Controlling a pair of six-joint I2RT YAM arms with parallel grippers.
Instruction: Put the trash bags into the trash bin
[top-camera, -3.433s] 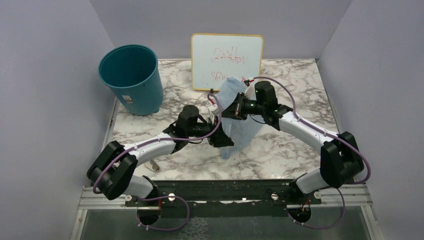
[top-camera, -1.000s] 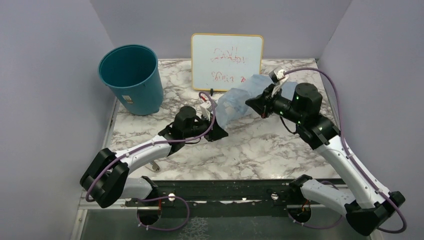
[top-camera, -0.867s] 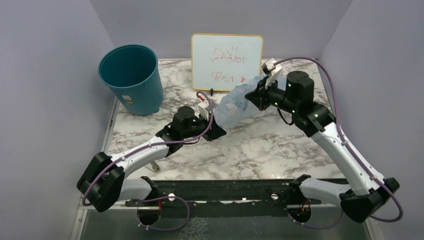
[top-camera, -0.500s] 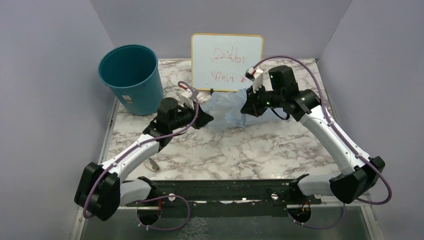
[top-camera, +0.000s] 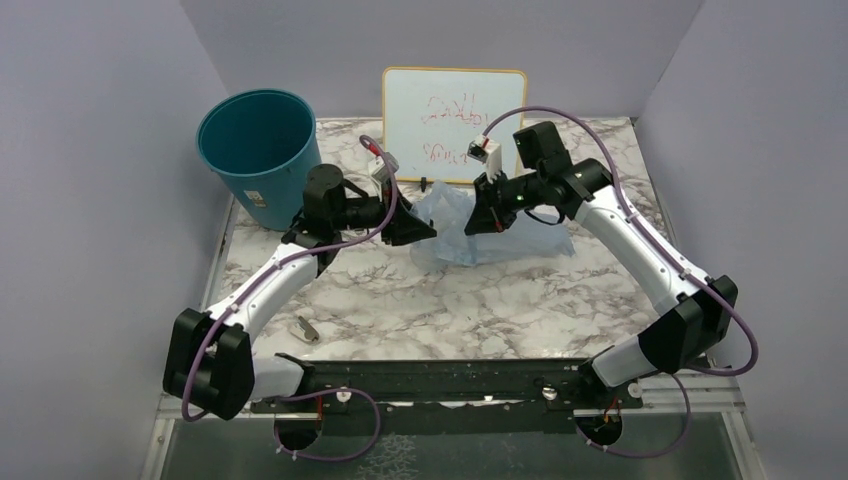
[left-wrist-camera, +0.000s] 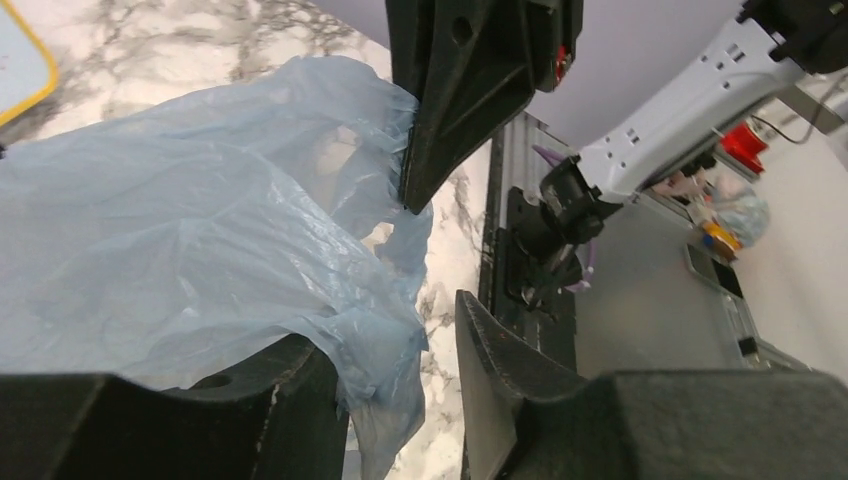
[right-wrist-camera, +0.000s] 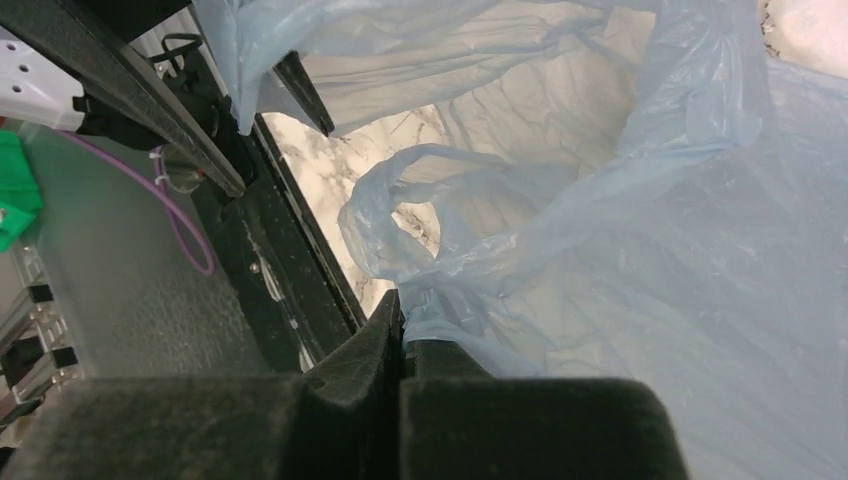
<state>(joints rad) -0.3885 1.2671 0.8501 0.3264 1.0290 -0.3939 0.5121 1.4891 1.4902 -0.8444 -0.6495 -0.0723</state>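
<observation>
One thin crinkly light-blue plastic bag (top-camera: 470, 228), pinched only by right gripper (right-wrist-camera: 403, 322); left gripper (left-wrist-camera: 432, 255) spread. Could slip, missing round teal plastic bin (top-camera: 262, 158).

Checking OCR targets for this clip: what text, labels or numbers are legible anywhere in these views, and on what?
whiteboard: two lines of red handwriting, too scrawled and small to read; no letters can be quoted.
trash bin: small white label near its base, print too small to read.
trash bag: no print visible in any view.
Nothing else carries readable text.
</observation>
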